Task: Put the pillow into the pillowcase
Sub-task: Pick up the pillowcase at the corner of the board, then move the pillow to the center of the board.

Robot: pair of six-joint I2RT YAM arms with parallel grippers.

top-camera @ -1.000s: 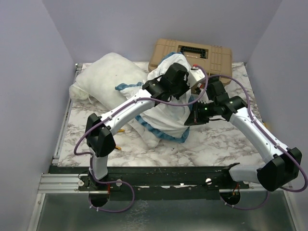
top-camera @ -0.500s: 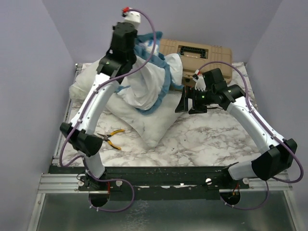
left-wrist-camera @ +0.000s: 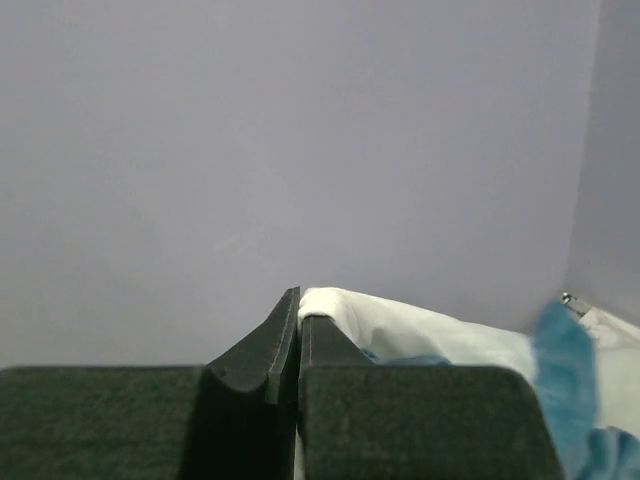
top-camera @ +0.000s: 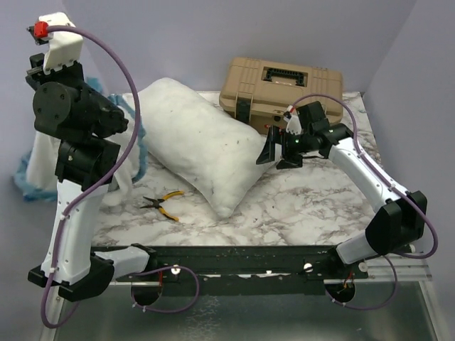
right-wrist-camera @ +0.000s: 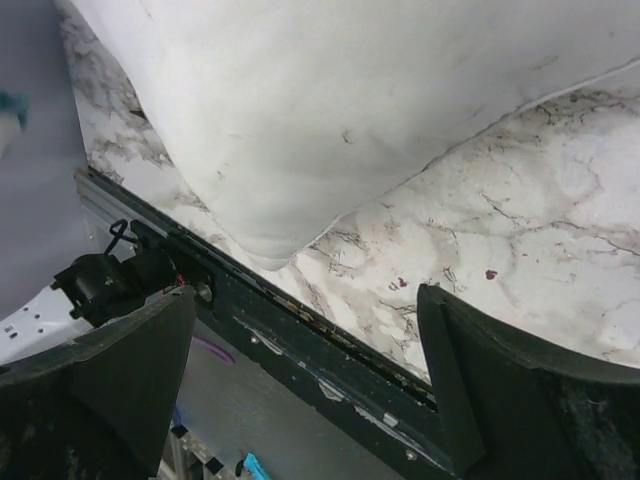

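Note:
The plump white pillow (top-camera: 199,145) lies diagonally on the marble table (top-camera: 306,202), bare and uncovered. My left arm is raised high at the far left. Its gripper (left-wrist-camera: 298,300) is shut on a fold of the pillowcase (left-wrist-camera: 430,335), whose white fabric and blue frill (top-camera: 27,186) hang down beside the arm, off the table's left side. In the top view the left fingers are hidden behind the wrist. My right gripper (top-camera: 274,153) is open and empty just right of the pillow. In the right wrist view the gripper (right-wrist-camera: 305,300) hovers near the pillow's (right-wrist-camera: 330,110) lower corner.
A tan hard case (top-camera: 281,85) stands at the back, close behind the right wrist. Yellow-handled pliers (top-camera: 162,202) lie on the table left of the pillow's near corner. The black front rail (right-wrist-camera: 330,350) runs along the near edge. Purple walls close in on three sides.
My left arm swung from the middle up to the far left, pulling the pillowcase off the pillow. My right gripper opened, let go of the fabric and drew back slightly.

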